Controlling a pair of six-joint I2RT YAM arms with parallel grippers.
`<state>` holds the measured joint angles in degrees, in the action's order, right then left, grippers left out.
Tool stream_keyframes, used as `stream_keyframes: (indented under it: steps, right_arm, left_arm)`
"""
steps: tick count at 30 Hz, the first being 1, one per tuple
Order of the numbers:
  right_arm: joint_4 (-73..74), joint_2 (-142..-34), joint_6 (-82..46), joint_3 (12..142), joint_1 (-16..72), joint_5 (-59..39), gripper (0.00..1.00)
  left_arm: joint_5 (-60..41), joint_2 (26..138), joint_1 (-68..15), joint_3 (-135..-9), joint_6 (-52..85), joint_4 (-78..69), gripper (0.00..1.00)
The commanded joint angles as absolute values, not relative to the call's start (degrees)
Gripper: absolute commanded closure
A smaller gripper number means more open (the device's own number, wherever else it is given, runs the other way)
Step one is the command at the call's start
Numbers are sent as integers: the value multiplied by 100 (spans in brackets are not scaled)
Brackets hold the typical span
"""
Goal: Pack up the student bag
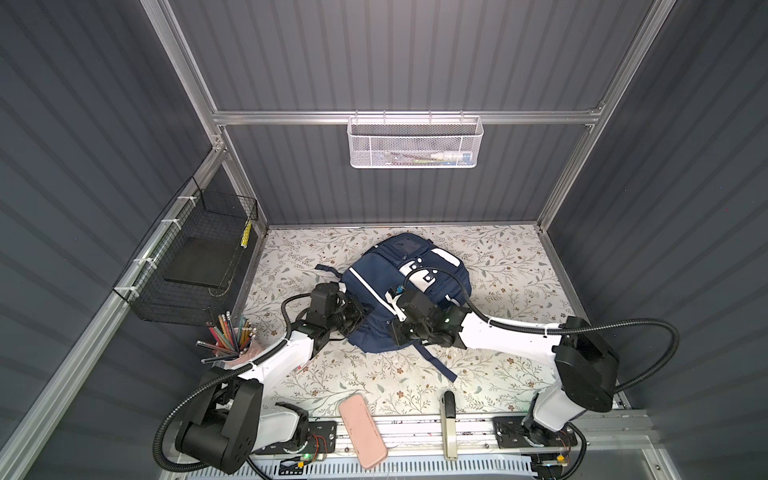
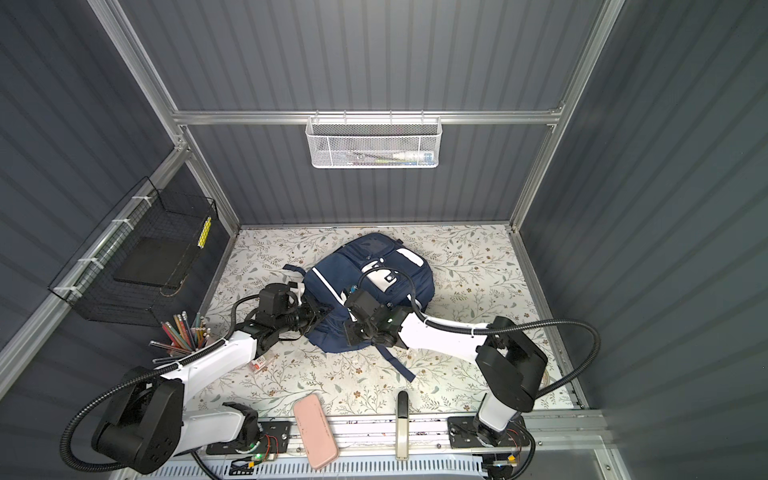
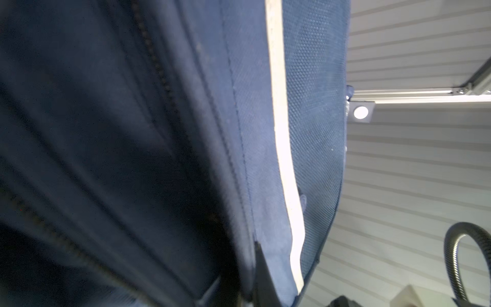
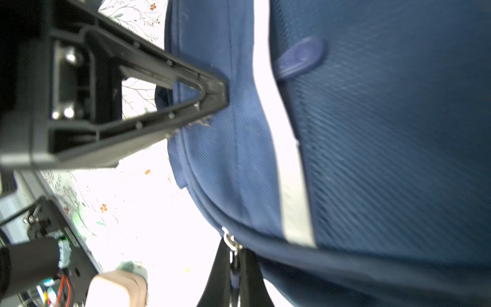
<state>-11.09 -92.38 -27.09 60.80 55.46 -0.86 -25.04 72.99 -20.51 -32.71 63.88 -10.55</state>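
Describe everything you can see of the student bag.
The student bag is a navy fabric backpack with white stripes, white patches and front pockets, lying front-up on the floral table, straps trailing. The left gripper is shut on its side fabric; the right gripper is shut on a zipper pull.

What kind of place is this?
Probably a robot test cell arranged as a study desk: an aluminium frame, a floral tabletop, a student bag and a pencil cup.

The student bag [image 1: 368, 272] centres the table [image 1: 498, 374] — pencil cup [image 1: 239, 345] to its left, case [image 1: 362, 430] before it.
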Motion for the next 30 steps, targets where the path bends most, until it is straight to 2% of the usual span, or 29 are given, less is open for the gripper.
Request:
stream_keyframes:
  steps: [1, 5, 10, 17, 21, 22, 23, 25, 28, 29, 30]
  right_arm:
    - [-1913, -8863, -2279, 5762, 5152, -6, 100]
    - [-1954, -8449, -1966, 5390, 4398, -110, 100]
    - [-2196, -8487, -1540, 5845, 3587, 29, 100]
    - [-2377, -8356, -1408, 5919, 3419, -352, 100]
    - [-2012, -8070, -1359, 5588, 3610, -1090, 90]
    - [-1973, -7992, -1452, 5543, 3620, -1344, 83]
    - [-1914, -7887, -1523, 5483, 3615, -1501, 66]
    - [-1933, -7641, -1652, 5411, 3613, -1427, 46]
    - [-2099, -7130, -1743, 5312, 3614, -821, 35]
    - [-2086, -6913, -1749, 5239, 3615, -621, 33]
    - [-2023, -6701, -1773, 5139, 3608, -457, 31]
  left_arm:
    - [-2779, 7317, -1801, -3388, 6174, -1251, 100]
    - [-2885, 7298, -1688, -3505, 5949, -950, 100]
    - [-2889, 7346, -1687, -3516, 5807, -839, 100]
    - [-3107, 7305, -1802, -3419, 6046, -1257, 98]
    - [-3046, 7120, -1933, -3501, 5942, -1110, 62]
    - [-3079, 7050, -1929, -3504, 5961, -1090, 54]
    - [-3113, 6988, -1933, -3520, 6012, -1106, 45]
    - [-3141, 6840, -1934, -3659, 6026, -992, 29]
    - [-3023, 6543, -1932, -4018, 5631, -275, 5]
    - [-2858, 6419, -1925, -4162, 5386, 65, 0]
    - [-2728, 6315, -1925, -4259, 5162, 260, 0]
